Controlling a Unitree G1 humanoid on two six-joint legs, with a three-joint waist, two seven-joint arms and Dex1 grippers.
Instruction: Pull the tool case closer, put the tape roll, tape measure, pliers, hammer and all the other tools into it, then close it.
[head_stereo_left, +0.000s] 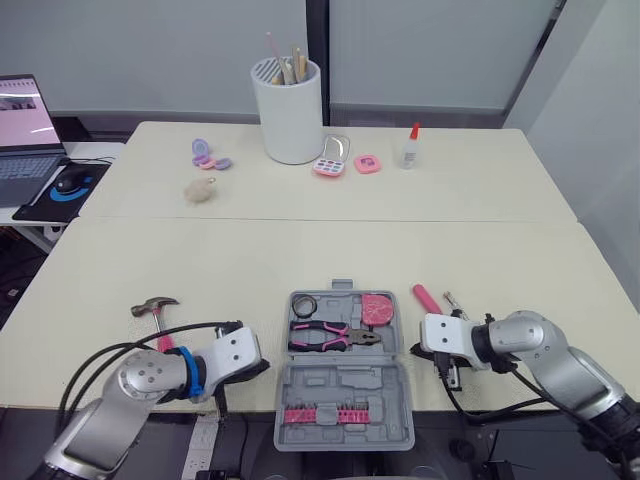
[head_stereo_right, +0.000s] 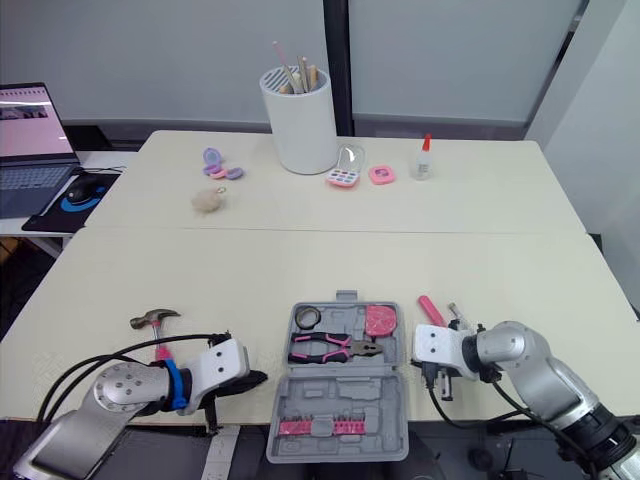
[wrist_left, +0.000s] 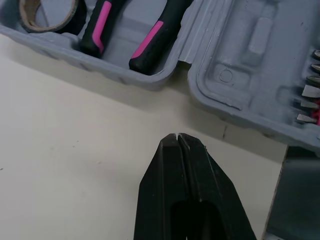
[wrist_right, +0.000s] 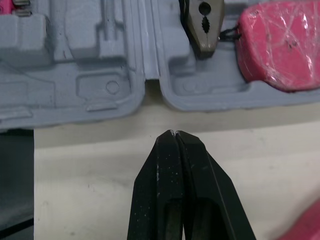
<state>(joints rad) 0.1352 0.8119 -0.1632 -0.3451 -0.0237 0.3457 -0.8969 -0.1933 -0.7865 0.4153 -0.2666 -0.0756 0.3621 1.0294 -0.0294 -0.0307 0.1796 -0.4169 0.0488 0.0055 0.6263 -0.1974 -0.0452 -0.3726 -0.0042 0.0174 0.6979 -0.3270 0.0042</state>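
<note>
Tool case (head_stereo_left: 345, 386): we see the grey case lying open and flat at the table's (head_stereo_left: 250, 260) front edge, between the two grippers; its near half reaches out past that edge
Tape roll (head_stereo_left: 305, 306): in the far half of the case, in the left corner
Pliers (head_stereo_left: 330, 335): pink and black handles, lying crosswise in the far half, jaws pointing towards the right gripper
Tape measure (head_stereo_left: 377, 309): pink, in the far right corner of the case, just beyond the pliers' jaws
Bit set (head_stereo_left: 330, 414): a row of bits in a pink holder in the near half
Hammer (head_stereo_left: 155, 308): on the table, well to the left of the case, its head pointing away from us and its pink handle running back towards our left arm
Pink-handled tool (head_stereo_left: 427, 299): on the table just right of the case, beside our right wrist; we cannot tell what kind it is
Left gripper (wrist_left: 177, 137): black fingers pressed tip to tip with nothing between them, over bare table near the case's left wall, not touching it
Right gripper (wrist_right: 173, 134): fingers likewise closed tight and empty, over bare table near the case's right wall by the hinge
Far table: a white pot (head_stereo_left: 290, 110) of sticks and a glue bottle (head_stereo_left: 410, 147), well away from the case
</note>
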